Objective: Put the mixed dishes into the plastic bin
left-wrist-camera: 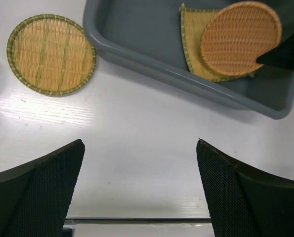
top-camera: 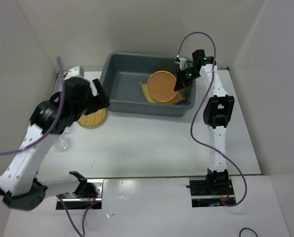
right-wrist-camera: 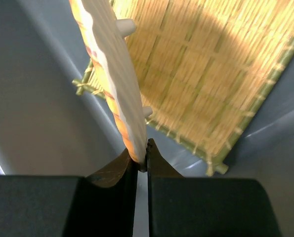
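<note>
Nearest the arm bases, a small clear cup [top-camera: 63,143] is lying on the white table [top-camera: 151,143] beside the left arm; only its edge is being caught in the left wrist view. Just past it, the round yellow mat [top-camera: 92,118] is resting flat on the table, outside the bin and close to its left corner. It is woven in straw strips with a greenish rim.

The left gripper [left-wrist-camera: 139,148] is being held above the table with its jaws spread wide and nothing between them. It is pointed toward that mat and the bin's near wall.

Farther back, the dark grey plastic bin [top-camera: 137,107] is holding the square yellow mat [right-wrist-camera: 211,84], which is lying flat on its floor. The round orange mat [top-camera: 161,85] is being pinched at its rim by the right gripper [right-wrist-camera: 147,148], whose jaws are nearly closed. It is being held tilted over the square mat, inside the bin's right half. The right arm is reaching out over the bin's right end.
</note>
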Tool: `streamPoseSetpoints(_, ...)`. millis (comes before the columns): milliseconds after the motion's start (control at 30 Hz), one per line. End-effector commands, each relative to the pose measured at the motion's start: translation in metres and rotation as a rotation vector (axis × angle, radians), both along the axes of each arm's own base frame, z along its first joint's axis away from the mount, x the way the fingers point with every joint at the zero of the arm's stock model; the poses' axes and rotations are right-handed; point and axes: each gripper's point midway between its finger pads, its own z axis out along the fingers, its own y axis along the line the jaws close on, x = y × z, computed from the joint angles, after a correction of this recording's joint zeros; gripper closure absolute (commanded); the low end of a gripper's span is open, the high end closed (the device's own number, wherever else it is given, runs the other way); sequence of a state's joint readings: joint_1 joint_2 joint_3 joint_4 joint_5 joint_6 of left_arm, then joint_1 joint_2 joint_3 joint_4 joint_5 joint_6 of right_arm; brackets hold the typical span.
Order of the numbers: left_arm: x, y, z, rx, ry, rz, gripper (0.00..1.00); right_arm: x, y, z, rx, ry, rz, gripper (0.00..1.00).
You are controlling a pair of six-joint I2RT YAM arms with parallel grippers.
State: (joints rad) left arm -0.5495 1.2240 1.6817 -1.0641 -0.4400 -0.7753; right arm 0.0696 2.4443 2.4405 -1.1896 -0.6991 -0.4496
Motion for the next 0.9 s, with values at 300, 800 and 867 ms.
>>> streamPoseSetpoints(300, -0.004, -0.007, 0.012, -0.182, -0.038, 0.032, 0.00, 0.020, -0.007, -0.053, -0.078, 0.051, -0.059, 0.90)
streamPoseSetpoints(800, -0.013, -0.005, -0.006, -0.247, 0.002, 0.093, 0.00, 0.031, -0.037, -0.072, -0.153, 0.111, -0.262, 0.37)
streamPoseSetpoints(867, -0.015, -0.004, -0.003, -0.261, -0.005, 0.098, 0.00, 0.033, -0.041, -0.072, -0.148, 0.109, -0.280, 0.31)
